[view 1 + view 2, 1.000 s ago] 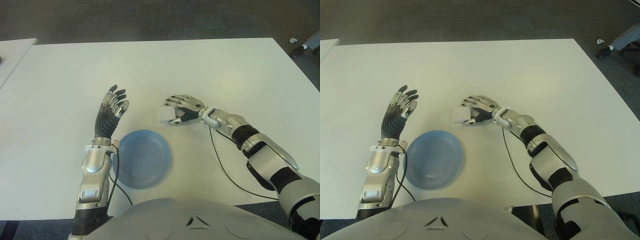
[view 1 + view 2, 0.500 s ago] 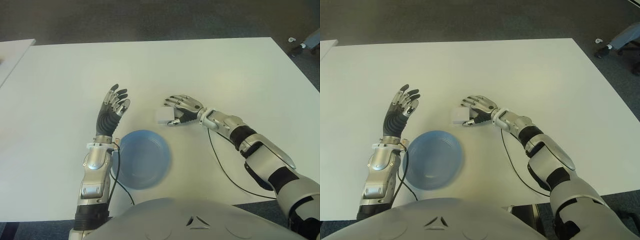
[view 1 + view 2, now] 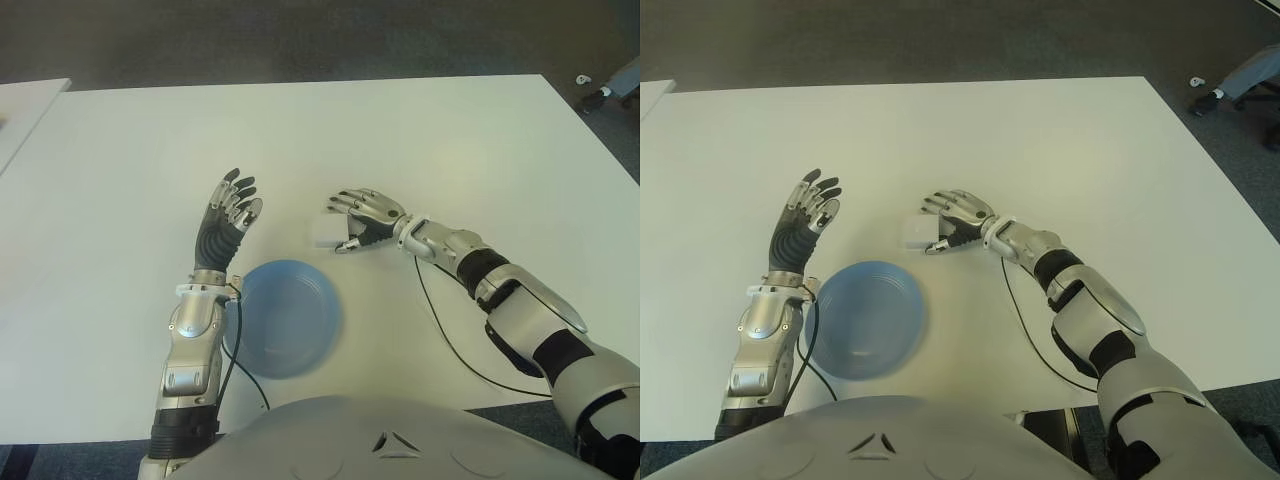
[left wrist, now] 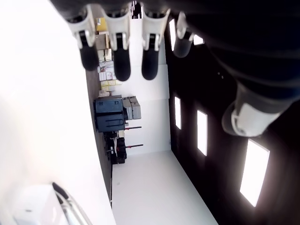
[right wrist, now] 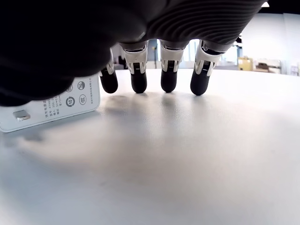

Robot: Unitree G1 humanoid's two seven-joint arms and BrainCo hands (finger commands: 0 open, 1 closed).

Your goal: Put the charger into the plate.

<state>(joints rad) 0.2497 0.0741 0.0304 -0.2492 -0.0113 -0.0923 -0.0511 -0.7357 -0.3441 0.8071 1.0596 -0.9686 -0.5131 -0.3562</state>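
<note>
Charger [image 3: 326,231] sits on table [image 3: 420,140] behind plate [image 3: 287,316], slightly to its right, with right hand [image 3: 367,218] just right of charger, left hand [image 3: 226,218] raised behind plate's left edge, and plate nearest the robot.

Eye views: even overhead light, bright desk [image 3: 420,140], soft faint shadows. Left wrist view: desk glares white, ceiling lights blown out. Right wrist view: near palm dark and blurred, fingertips [image 5: 168,79] casting soft shadows on the desk.
</note>
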